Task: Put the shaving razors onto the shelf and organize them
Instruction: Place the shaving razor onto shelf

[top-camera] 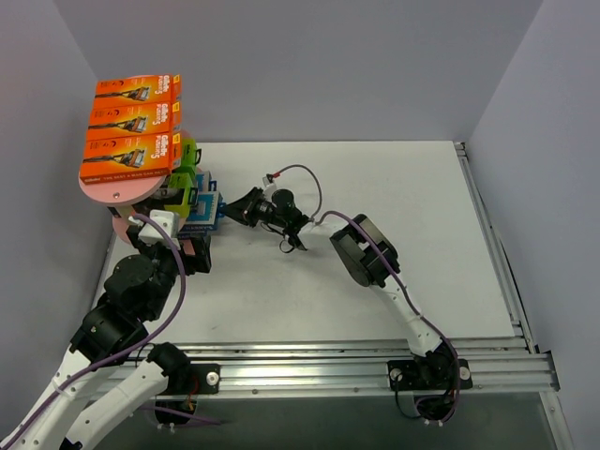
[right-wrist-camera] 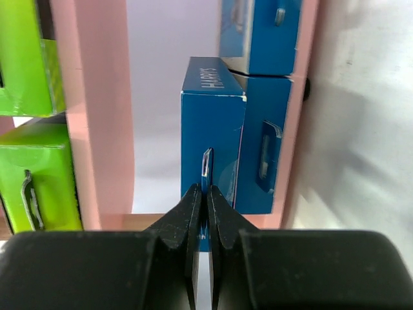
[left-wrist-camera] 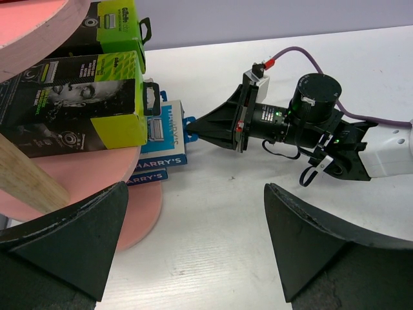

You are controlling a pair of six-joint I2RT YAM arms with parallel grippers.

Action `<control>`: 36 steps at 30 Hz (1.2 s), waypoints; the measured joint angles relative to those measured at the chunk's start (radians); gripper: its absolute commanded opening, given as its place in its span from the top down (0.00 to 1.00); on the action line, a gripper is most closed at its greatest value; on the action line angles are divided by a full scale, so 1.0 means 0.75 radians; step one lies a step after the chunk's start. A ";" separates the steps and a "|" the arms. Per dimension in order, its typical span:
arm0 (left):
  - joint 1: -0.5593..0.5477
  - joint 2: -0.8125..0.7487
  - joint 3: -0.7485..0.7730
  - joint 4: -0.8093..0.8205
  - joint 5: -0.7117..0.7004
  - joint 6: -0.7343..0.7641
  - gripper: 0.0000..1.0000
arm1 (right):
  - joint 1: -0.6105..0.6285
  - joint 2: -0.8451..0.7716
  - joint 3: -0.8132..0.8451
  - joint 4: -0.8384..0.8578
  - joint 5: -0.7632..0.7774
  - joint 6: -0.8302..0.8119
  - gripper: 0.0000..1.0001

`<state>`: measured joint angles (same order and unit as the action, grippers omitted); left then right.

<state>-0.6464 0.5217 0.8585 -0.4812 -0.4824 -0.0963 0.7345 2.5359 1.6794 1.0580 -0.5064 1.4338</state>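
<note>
The pink shelf (top-camera: 111,193) stands at the far left. Three orange shaving razor packs (top-camera: 131,131) lie on its top board. Two black-and-lime packs (left-wrist-camera: 71,103) rest on the middle board. Blue packs (left-wrist-camera: 164,132) lie on the lowest board (left-wrist-camera: 139,206). My right gripper (right-wrist-camera: 201,190) is shut on the hang tab (right-wrist-camera: 206,165) of one blue pack (right-wrist-camera: 213,129), which lies flat on top of a second blue pack (right-wrist-camera: 264,148). The right gripper (top-camera: 228,214) reaches in from the right. My left gripper (left-wrist-camera: 195,187) is open over bare table just in front of the shelf, holding nothing.
A pale wooden post (left-wrist-camera: 26,177) runs up inside the shelf near my left finger. The right arm's purple cable (top-camera: 300,173) loops above the table. Grey walls close in the table at the back and sides, and a metal rail (top-camera: 375,366) runs along the near edge.
</note>
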 measured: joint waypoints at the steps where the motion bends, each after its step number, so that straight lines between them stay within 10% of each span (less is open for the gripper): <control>1: 0.000 -0.001 0.000 0.000 0.001 0.000 0.05 | 0.001 0.001 0.010 -0.005 0.000 0.000 0.98; 36: 0.000 -0.012 0.000 0.000 0.012 0.000 0.05 | 0.034 0.138 0.248 -0.078 -0.009 -0.003 0.92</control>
<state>-0.6464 0.5125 0.8585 -0.4812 -0.4736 -0.0963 0.7601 2.6396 1.8652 0.9997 -0.5133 1.4319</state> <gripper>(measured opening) 0.952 0.076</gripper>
